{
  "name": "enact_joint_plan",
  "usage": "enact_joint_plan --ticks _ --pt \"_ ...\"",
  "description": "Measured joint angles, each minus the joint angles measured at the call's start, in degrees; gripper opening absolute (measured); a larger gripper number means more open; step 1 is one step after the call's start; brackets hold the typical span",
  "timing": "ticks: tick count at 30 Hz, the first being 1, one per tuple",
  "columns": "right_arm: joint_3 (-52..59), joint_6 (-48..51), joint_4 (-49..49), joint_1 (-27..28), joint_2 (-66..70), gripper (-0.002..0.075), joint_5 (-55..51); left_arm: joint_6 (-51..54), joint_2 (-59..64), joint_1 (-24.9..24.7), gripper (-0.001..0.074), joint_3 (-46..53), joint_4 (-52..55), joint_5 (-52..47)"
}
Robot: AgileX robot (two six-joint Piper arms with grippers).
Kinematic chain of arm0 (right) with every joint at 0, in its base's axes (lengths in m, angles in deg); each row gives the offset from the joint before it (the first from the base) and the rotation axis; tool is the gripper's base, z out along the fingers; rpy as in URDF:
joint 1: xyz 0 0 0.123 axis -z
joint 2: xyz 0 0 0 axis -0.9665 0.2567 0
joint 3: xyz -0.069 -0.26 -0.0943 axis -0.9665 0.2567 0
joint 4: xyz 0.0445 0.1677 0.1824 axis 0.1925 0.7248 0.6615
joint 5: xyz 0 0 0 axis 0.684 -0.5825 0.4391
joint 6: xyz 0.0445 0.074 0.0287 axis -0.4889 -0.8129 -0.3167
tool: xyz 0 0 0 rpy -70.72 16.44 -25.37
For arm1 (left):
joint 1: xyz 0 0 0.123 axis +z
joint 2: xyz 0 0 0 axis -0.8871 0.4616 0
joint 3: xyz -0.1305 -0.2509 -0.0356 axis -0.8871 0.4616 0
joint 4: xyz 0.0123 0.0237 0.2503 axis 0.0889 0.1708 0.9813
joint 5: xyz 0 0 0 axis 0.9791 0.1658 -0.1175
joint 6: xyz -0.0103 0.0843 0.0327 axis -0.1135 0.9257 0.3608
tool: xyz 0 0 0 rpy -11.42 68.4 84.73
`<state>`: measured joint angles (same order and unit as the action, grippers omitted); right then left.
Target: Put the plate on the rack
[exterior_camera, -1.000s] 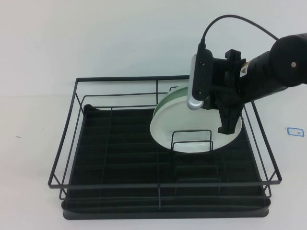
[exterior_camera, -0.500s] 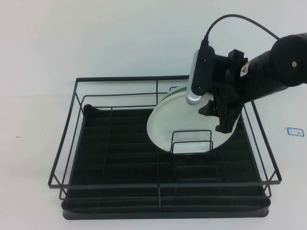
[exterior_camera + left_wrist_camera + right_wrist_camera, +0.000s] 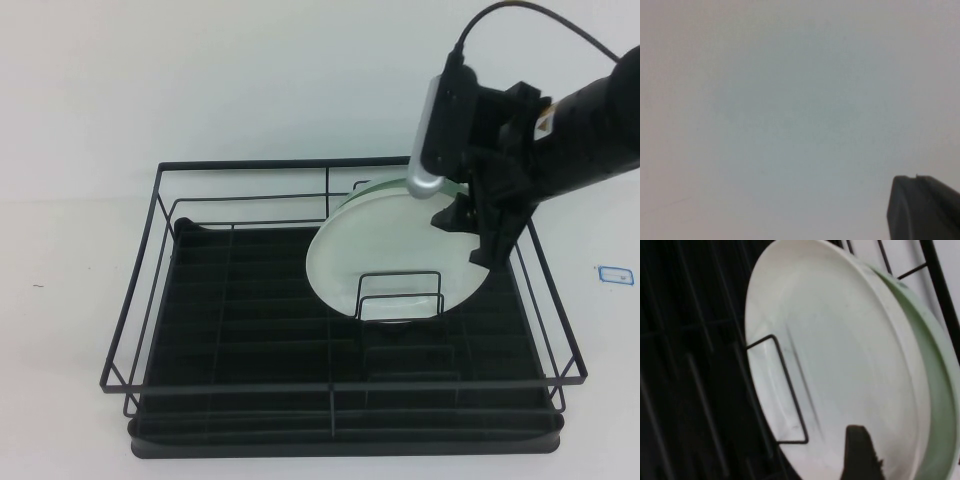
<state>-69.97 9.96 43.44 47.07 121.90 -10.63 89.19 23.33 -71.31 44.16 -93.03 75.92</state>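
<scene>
The white plate (image 3: 385,250) stands on edge in the back right part of the black wire rack (image 3: 240,163), behind an upright wire divider (image 3: 400,295). It leans against the mint-green plate (image 3: 368,193) behind it. My right gripper (image 3: 475,242) is open, just above and to the right of the white plate's upper right rim, apart from it. In the right wrist view the white plate (image 3: 840,360) fills the middle, the green plate (image 3: 940,405) lies behind it, and one dark finger (image 3: 860,455) shows in front. My left gripper (image 3: 925,210) shows only as a dark tip over bare white table.
The rack's ribbed black tray (image 3: 250,330) has free room on its left and front parts. The right arm's wrist camera (image 3: 435,130) and cable hang over the rack's back right corner. A small blue-edged label (image 3: 615,272) lies on the table to the right.
My right gripper has risen and drawn back to the right, off the white plate. The white plate has settled a little to the left and stays upright in the rack.
</scene>
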Motion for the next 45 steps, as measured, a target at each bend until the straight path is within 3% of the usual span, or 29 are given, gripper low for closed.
enact_joint_plan --ticks 10,13,18,23,26,29,33,40,45 --pt "0.0 -7.91 -0.09 0.0 -12.32 0.0419 -4.35 0.0 0.0 0.0 0.0 0.0 0.0 -0.26" --pt "0.0 -14.24 -0.09 0.0 -17.82 0.0328 -4.82 0.0 0.0 0.0 0.0 0.0 -1.55 -0.26" --pt "0.0 -19.98 -0.78 0.0 -24.96 0.0067 -11.51 0.0 0.0 0.0 0.0 0.0 -11.53 1.16" --pt "1.1 -24.38 -1.56 0.0 -29.31 0.0019 -20.18 0.7 0.0 0.0 0.0 0.0 -20.8 1.18" --pt "4.84 -25.92 -1.6 0.0 -32.6 0.0019 -20.29 7.12 0.0 0.0 0.0 0.15 -21.26 -2.63" --pt "10.67 -27.92 -1.6 0.0 -36.44 0.0019 -17.38 15.21 0.0 0.0 0.0 0.15 -23.04 -9.26" --pt "21.22 -31.56 -1.6 0.0 -42.72 0.0019 -9.35 17.01 0.0 0.0 0.0 0.15 -24.9 -16.06" --pt "38.43 -37.73 -0.51 0.0 -54.01 0.0019 10.04 18.88 0.0 0.0 0.0 0.15 -28.16 -17.82" --pt "44.74 -38.24 -0.02 0.0 -58.77 0.0019 19.66 18.88 0.0 0.0 0.0 0.15 -33.17 -17.71"
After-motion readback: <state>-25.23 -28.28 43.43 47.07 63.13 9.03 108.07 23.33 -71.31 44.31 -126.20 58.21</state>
